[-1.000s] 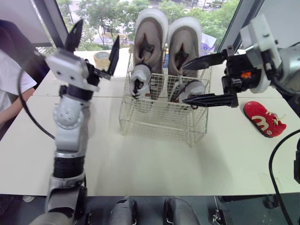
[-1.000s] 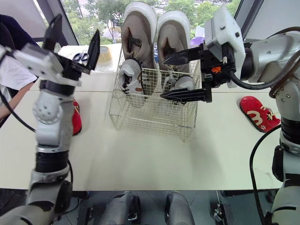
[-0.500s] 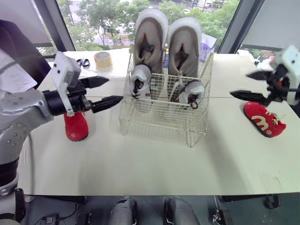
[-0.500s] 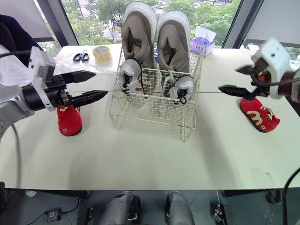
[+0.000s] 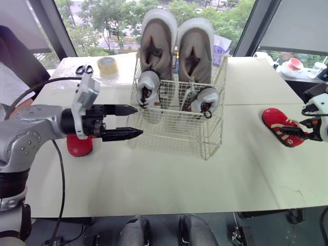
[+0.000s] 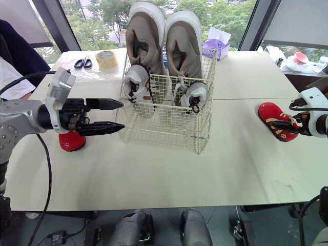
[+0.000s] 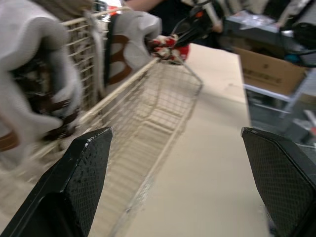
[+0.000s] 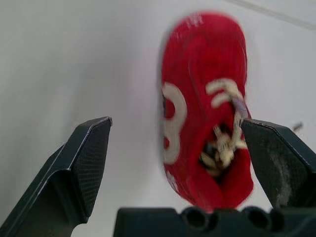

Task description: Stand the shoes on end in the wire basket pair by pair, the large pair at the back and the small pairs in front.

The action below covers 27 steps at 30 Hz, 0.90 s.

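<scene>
On the table [image 6: 154, 174], your wire basket [image 6: 164, 128] holds two of its three pairs. The large tan pair [image 6: 146, 41] stands on end along the back wall and the small white pair [image 6: 137, 84] stands upright just in front of it. That is the order the task asks for, and it likely keeps the tall shoes from crowding the short ones.

The red pair is not yet in, and its shoes lie on opposite sides of the table. One red shoe [image 6: 271, 119] lies on the robot's right, well apart from the basket. The other red shoe [image 6: 70, 142] sits on the left, partly hidden behind the arm.

Your right gripper [image 8: 175, 123] is spread wide and empty, close by the right-hand shoe. Its wrist view frames the shoe between the two fingers — by the look of it, a line-up for a pinch across the shoe's width. You cannot tell from here whether either finger touches it.

Your left gripper [image 6: 122, 114] is also wide open and carries nothing. Its fingers point level at the basket's left wall, near it — above the left shoe, not aimed at it. To take that shoe, this arm would probably have to draw back and drop first.
</scene>
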### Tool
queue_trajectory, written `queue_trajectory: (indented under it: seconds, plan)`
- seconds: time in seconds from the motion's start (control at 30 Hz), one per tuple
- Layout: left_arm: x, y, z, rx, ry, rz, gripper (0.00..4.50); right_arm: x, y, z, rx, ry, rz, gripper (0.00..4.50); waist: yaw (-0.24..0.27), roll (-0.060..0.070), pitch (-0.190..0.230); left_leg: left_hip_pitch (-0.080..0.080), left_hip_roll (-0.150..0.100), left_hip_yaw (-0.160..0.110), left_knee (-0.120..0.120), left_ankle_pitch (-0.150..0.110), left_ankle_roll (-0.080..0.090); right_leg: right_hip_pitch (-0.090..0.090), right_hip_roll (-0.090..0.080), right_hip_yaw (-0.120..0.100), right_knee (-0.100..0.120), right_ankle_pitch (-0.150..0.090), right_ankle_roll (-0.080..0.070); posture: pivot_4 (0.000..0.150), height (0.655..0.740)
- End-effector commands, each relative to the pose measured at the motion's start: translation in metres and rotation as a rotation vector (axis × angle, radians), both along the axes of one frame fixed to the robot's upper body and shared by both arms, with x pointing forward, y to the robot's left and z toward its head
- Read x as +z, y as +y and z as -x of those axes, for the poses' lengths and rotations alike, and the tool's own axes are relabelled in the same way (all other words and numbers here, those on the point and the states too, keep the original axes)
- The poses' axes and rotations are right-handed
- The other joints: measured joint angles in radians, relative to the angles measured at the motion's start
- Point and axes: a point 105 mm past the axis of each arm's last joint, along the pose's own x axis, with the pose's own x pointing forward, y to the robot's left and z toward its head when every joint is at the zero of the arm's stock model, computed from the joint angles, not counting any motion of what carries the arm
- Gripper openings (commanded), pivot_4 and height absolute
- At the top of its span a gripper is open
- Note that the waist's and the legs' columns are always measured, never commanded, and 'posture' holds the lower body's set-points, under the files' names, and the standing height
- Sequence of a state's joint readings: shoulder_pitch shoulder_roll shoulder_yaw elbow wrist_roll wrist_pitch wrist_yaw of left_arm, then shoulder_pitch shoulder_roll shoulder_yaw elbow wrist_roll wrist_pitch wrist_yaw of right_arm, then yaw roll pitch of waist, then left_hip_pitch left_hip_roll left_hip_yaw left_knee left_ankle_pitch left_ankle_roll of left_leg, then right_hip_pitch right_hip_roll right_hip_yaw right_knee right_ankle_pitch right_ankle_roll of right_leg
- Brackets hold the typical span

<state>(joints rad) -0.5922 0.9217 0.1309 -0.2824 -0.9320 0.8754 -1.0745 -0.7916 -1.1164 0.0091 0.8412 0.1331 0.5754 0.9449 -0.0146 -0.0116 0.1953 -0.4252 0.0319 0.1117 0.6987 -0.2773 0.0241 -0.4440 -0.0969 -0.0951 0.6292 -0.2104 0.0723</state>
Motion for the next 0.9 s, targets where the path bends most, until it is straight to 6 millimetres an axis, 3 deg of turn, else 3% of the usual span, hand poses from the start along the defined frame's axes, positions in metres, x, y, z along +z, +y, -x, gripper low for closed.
queue_trajectory:
  seconds: [0.03,0.17,0.43,0.53,0.73,0.8,0.9]
  plan:
    - [0.007,-0.007,0.015,-0.083,-0.020,-0.014,4.29,0.002,-0.007,-0.003,-0.005,0.000,0.037,4.50,-0.001,0.000,0.000,0.000,0.000,0.000,0.000,0.000,0.000,0.000,0.000,0.000,0.000,0.000,0.000,0.150,0.7400]
    - [0.010,-0.012,0.025,-0.141,-0.002,-0.006,4.29,-0.005,-0.013,-0.006,-0.039,0.009,0.049,4.50,-0.003,0.000,0.000,0.000,0.000,0.000,0.000,0.000,0.000,0.000,0.000,0.000,0.000,0.000,0.000,0.150,0.7400]
    - [0.010,-0.014,0.022,-0.120,-0.028,-0.016,4.29,-0.026,-0.013,-0.006,-0.060,0.074,0.060,4.50,-0.002,0.000,0.000,0.001,0.000,0.000,0.001,0.000,-0.001,0.001,0.000,0.000,0.000,0.000,0.000,0.150,0.7400]
    - [0.010,-0.015,0.021,-0.116,-0.044,-0.027,4.36,-0.029,-0.013,-0.006,-0.048,0.090,0.091,3.68,-0.003,0.000,0.000,0.001,0.000,0.000,0.001,0.000,-0.001,0.001,0.000,0.001,0.000,0.000,0.000,0.150,0.7400]
    - [0.012,-0.015,0.016,-0.100,-0.054,-0.030,4.36,-0.023,-0.007,-0.012,-0.015,0.069,0.087,0.82,-0.003,0.000,0.000,0.001,0.000,0.000,0.001,0.001,-0.001,0.001,0.000,0.001,0.000,0.000,0.000,0.150,0.7400]
    - [0.016,-0.014,0.013,-0.088,-0.055,-0.020,4.36,-0.015,-0.004,-0.015,-0.001,0.042,0.087,0.11,-0.003,0.000,0.000,0.001,0.000,0.000,0.001,0.001,-0.001,0.001,0.000,0.001,0.000,0.000,0.000,0.150,0.7400]
    - [0.024,-0.012,0.007,-0.066,-0.047,0.014,4.36,0.018,-0.004,-0.023,-0.001,-0.080,0.103,0.11,-0.003,0.001,0.000,0.001,0.000,0.000,0.001,0.001,-0.001,0.001,0.000,0.001,0.001,0.000,0.000,0.150,0.7400]
